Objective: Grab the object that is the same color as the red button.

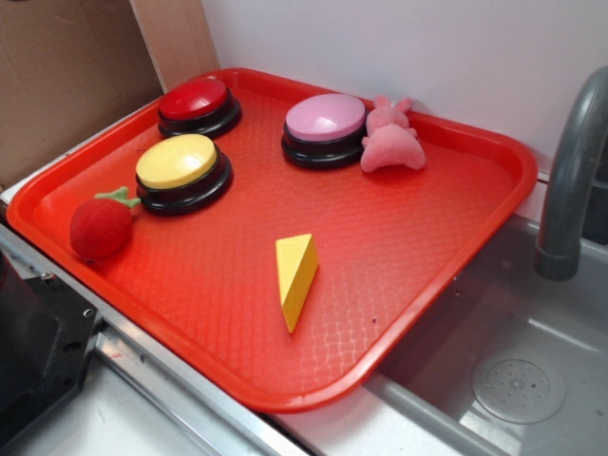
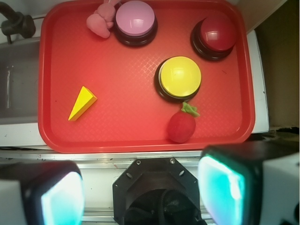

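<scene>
while the exterior hides them, the wrist view shows the jaws wide, off the strawberry (image 2: pixel 182 125).

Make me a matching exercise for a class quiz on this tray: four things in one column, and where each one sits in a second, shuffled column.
Things:
1. red button
2. pink plush animal
3. yellow cheese wedge
4. red plush strawberry

Places:
A. lying alone in open tray space, apart from the buttons
B. touching the pink-topped button
C. far corner of the tray, by the cardboard
D. beside the yellow-topped button, near the tray's edge

Pairs: 1-C, 2-B, 3-A, 4-D
</scene>
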Robot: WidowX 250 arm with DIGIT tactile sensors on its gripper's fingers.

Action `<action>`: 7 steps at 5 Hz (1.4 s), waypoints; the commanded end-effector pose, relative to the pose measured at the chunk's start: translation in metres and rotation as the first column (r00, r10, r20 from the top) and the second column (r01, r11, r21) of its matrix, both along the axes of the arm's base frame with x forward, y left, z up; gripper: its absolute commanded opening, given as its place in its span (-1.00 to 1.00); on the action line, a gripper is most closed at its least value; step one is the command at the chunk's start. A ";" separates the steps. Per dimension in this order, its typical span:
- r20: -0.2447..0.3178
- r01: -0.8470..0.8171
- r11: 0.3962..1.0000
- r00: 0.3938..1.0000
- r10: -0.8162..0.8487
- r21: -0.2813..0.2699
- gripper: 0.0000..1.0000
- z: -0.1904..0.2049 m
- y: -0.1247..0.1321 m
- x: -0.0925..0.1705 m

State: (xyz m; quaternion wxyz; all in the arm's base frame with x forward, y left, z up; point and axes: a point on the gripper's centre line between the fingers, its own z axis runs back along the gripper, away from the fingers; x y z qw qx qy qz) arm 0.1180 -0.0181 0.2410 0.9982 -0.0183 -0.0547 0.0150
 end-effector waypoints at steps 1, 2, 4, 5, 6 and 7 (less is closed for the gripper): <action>0.000 0.000 1.000 1.000 0.000 0.000 1.00 0.000 0.000 0.000; 0.033 -0.075 0.997 0.997 0.075 -0.011 1.00 -0.017 0.017 0.003; 0.052 -0.162 0.987 0.985 0.163 -0.022 1.00 -0.075 0.060 0.007; 0.043 -0.216 0.976 0.975 0.216 -0.014 1.00 -0.114 0.075 0.013; 0.045 -0.309 0.951 0.950 0.308 0.015 1.00 -0.156 0.078 0.016; 0.044 -0.316 0.948 0.948 0.315 0.043 1.00 -0.175 0.075 0.020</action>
